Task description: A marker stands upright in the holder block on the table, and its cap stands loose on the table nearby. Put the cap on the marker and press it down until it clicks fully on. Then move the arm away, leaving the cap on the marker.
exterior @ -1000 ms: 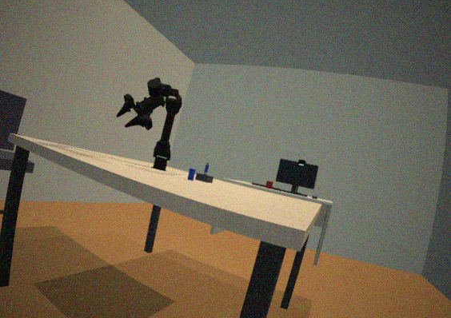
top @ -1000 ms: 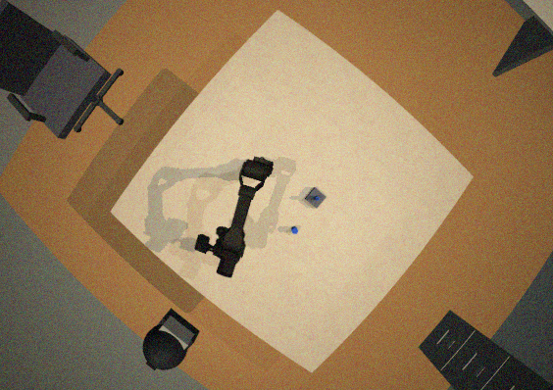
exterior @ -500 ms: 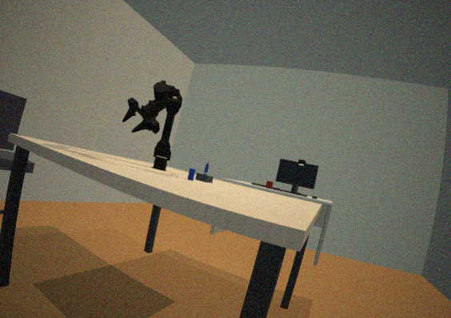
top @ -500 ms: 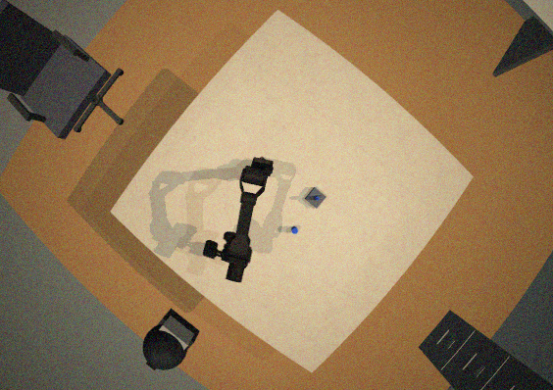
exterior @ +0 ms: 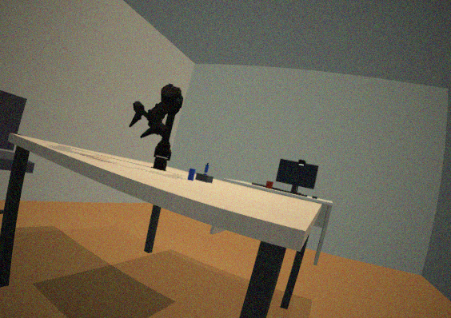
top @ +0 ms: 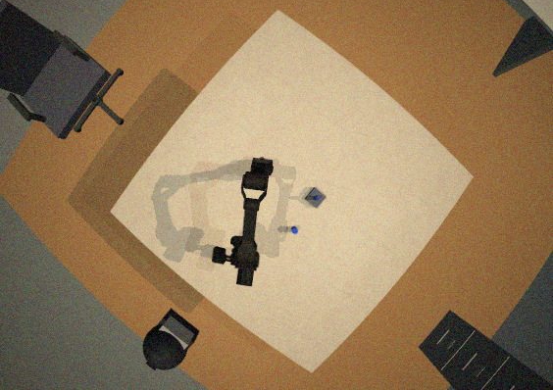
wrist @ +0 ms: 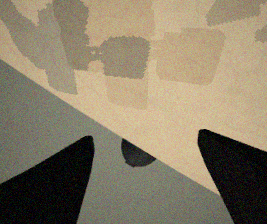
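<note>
The gripper (top: 245, 275) (exterior: 136, 132) (wrist: 146, 139) hung above the table (top: 373, 136) (exterior: 240, 200) (wrist: 179, 107), its fingers spread well apart, with nothing between them and touching nothing. Outward from it, the holder block (top: 321, 201) (exterior: 204, 178) sat on the tabletop. Relative to that block, the blue marker (top: 317, 198) (exterior: 206, 168) stood upright in it, uncapped, while the blue cap (top: 294, 230) (exterior: 191, 174) stood upright near it, apart from it, on the table. The arm's base (top: 269, 161) (exterior: 159, 164) also stood near the block.

A dark monitor (exterior: 297, 173) and red cup (exterior: 269, 184) on a white-topped desk (exterior: 329, 201) beyond.
</note>
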You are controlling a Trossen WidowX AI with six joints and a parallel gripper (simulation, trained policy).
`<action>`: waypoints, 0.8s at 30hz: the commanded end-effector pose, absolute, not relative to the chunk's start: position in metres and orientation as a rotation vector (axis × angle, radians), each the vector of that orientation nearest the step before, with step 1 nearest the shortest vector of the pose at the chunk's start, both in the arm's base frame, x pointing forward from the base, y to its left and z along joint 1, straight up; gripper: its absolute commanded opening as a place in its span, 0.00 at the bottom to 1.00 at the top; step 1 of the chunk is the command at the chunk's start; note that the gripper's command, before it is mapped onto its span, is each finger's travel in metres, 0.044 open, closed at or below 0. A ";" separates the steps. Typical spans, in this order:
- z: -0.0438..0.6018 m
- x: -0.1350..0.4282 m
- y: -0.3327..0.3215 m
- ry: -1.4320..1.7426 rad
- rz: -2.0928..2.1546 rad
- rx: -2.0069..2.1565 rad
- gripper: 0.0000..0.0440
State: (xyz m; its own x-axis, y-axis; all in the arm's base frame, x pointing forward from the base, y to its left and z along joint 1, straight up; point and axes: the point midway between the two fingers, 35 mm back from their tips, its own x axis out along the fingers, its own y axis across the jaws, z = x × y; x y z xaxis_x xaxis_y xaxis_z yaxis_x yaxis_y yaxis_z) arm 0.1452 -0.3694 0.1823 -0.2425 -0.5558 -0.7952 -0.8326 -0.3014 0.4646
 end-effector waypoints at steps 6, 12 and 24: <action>0.175 0.167 -0.364 1.596 1.609 -1.783 0.72; 0.170 0.182 -0.358 1.538 1.644 -1.810 0.72; 0.161 0.211 -0.343 1.418 1.715 -1.858 0.72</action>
